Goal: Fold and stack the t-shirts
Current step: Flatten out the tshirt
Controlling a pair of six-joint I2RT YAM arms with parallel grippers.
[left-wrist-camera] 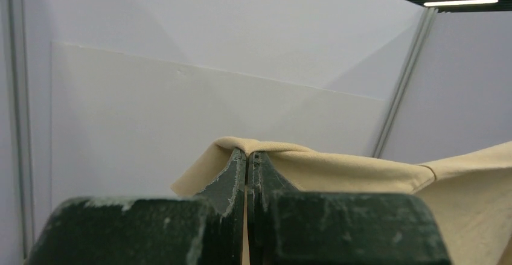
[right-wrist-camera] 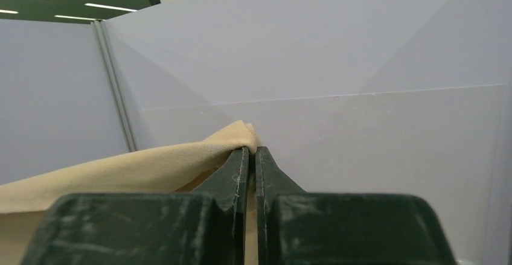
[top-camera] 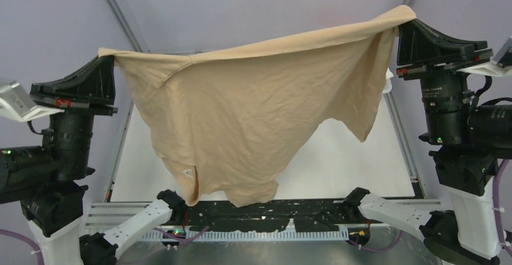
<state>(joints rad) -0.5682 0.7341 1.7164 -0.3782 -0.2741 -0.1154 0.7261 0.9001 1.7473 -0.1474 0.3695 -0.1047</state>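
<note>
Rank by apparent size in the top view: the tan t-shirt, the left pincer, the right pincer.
Largest: tan t-shirt. Then left pincer and right pincer, which look about alike, so unranked.

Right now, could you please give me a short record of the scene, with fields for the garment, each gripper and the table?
garment: tan t-shirt, unfolded and wrinkled, hanging spread in the air between the two arms
left gripper: shut on one upper corner of the shirt
right gripper: shut on the opposite upper corner, which sits higher in the top view
table: white surface below the shirt
folding: not yet begun
</note>
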